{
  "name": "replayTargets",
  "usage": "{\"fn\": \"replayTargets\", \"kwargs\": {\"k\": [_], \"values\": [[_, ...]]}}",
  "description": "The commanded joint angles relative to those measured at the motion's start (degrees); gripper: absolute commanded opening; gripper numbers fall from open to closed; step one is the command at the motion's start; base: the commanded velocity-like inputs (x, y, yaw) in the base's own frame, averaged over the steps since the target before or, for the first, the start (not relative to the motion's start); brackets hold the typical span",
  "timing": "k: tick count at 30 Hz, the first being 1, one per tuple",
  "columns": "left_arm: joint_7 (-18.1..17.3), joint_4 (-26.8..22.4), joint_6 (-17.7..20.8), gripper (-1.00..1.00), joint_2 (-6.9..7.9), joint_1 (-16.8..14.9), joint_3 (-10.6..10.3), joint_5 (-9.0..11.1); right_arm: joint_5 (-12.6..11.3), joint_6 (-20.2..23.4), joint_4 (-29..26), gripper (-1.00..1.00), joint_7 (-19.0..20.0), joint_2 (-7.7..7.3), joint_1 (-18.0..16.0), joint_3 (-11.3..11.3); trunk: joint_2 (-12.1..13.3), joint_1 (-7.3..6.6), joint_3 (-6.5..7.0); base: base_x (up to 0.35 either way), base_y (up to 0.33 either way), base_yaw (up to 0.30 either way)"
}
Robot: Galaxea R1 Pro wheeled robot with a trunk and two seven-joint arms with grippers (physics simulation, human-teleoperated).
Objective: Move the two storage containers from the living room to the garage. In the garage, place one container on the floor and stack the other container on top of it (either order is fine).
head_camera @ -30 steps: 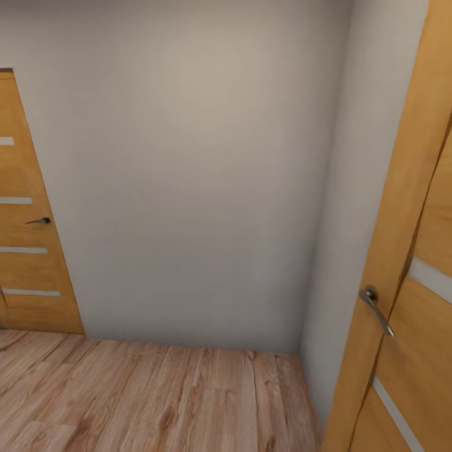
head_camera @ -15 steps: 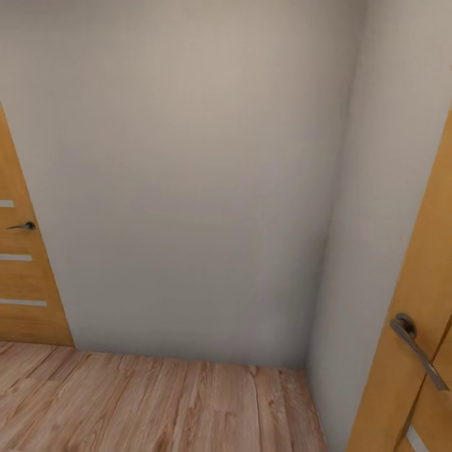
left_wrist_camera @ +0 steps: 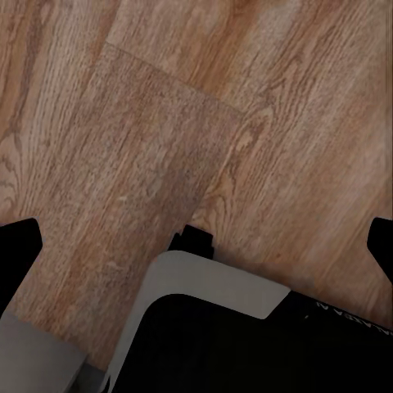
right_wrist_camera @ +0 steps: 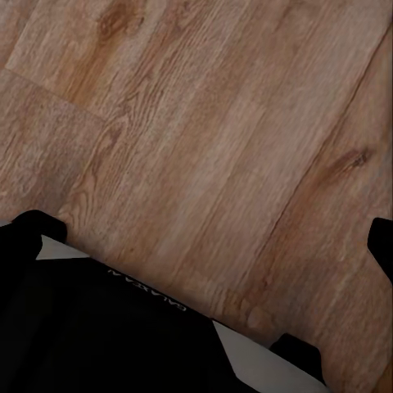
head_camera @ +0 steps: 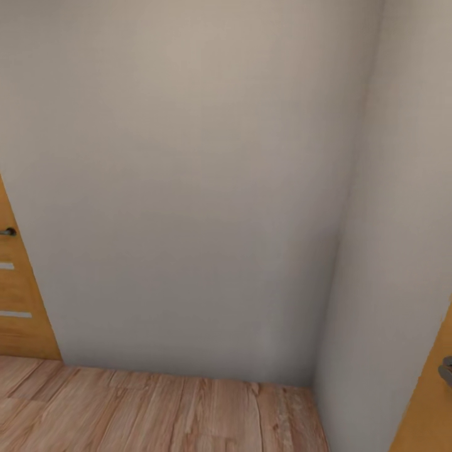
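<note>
The two storage containers are out of view. My left gripper (left_wrist_camera: 196,246) hangs open over light wood-plank flooring (left_wrist_camera: 164,123), its black fingertips (left_wrist_camera: 18,246) far apart at the picture's edges with nothing between them. My right gripper (right_wrist_camera: 201,241) is open in the same way above the planks (right_wrist_camera: 205,123), its fingertips (right_wrist_camera: 24,233) wide apart and empty. In the head view I face a bare beige wall corner (head_camera: 339,251).
A wooden door with glass slats (head_camera: 16,301) stands at the left edge. A sliver of another wooden door (head_camera: 433,402) with a metal handle (head_camera: 446,370) is at the right edge. Wood planks (head_camera: 157,408) run to the wall. My own black-and-white base (left_wrist_camera: 213,286) lies below both grippers.
The head camera has closed in on the wall corner: both doors have slid out toward the picture's edges and the floor line has dropped lower. The near right door is almost gone from view.
</note>
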Motion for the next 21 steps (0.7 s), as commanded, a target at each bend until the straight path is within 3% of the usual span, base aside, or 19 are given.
{"fn": "replayTargets", "kwargs": {"k": [1, 7, 21], "values": [[0.1, 0.1, 0.1, 1.0, 0.0, -0.1, 0.2, 0.1, 0.0, -0.4, 0.3, 1.0, 0.0, 0.02, -0.1, 0.4, 0.0, 0.04, -0.08, 0.34, 0.0, 0.0], [0.1, 0.1, 0.1, 1.0, 0.0, -0.1, 0.2, 0.1, 0.0, -0.4, 0.3, 1.0, 0.0, 0.02, -0.1, 0.4, 0.0, 0.04, -0.16, 0.238, 0.0, 0.042], [0.1, 0.1, 0.1, 1.0, 0.0, -0.1, 0.2, 0.1, 0.0, -0.5, 0.3, 1.0, 0.0, 0.08, -0.1, 0.4, 0.0, 0.04, -0.91, 0.01, 0.0, 0.202]]}}
